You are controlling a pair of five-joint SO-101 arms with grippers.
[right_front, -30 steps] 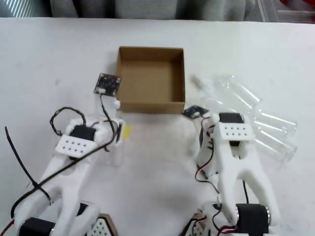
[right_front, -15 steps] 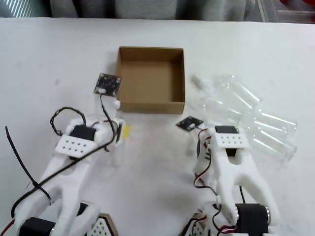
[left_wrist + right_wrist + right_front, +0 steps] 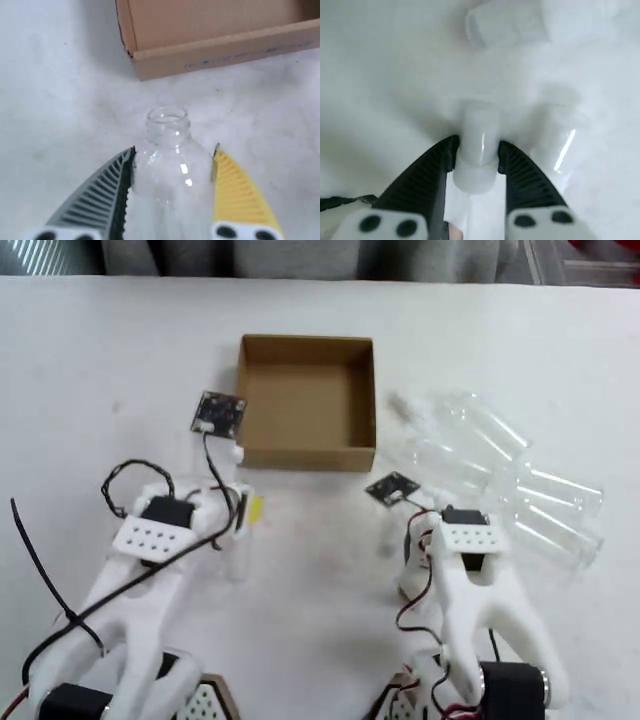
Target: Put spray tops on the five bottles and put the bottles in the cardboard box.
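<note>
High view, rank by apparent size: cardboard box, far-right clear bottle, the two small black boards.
1. cardboard box
2. clear bottle
3. left black board and right black board: these look alike, so they tie.

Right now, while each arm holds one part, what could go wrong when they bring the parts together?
1. The left gripper holds the clear bottle on its smooth round shoulder; pressing a top onto the open neck might make it slip or twist.
2. The right gripper pinches the white spray top by its sides; a slight tilt could miss the narrow neck.
3. The loose bottles lie close to that arm; a wide swing might roll them.
</note>
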